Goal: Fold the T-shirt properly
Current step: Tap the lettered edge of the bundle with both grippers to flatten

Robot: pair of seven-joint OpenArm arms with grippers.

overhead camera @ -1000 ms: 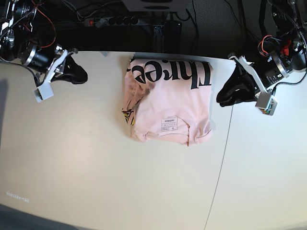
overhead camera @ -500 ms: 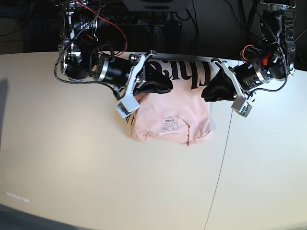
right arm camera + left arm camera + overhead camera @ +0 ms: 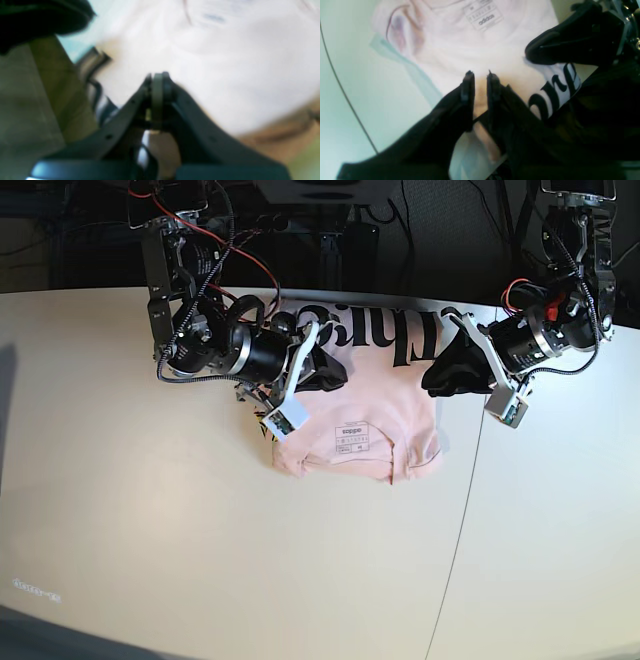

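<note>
The pale pink T-shirt (image 3: 370, 410) lies folded into a rectangle at the table's back middle. Its black lettering (image 3: 385, 330) is at the far edge and its white neck label print (image 3: 352, 438) faces up. My right gripper (image 3: 335, 372) is shut and sits over the shirt's upper left part; the right wrist view shows its tips (image 3: 157, 75) together above blurred pink cloth (image 3: 225, 62). My left gripper (image 3: 432, 380) is at the shirt's right edge. In the left wrist view its fingertips (image 3: 480, 75) stand a narrow gap apart well above the cloth (image 3: 475, 42), holding nothing.
A thin seam (image 3: 465, 510) runs down the cream table (image 3: 150, 530) to the right of the shirt. A power strip and cables (image 3: 240, 222) lie behind the table's back edge. The right arm's body and wrist camera box (image 3: 285, 418) cover the shirt's left edge.
Both arms have swung in from the table's back corners to the shirt. In the last half second the right gripper has shifted lower over the shirt's left side; the shirt has not moved.
</note>
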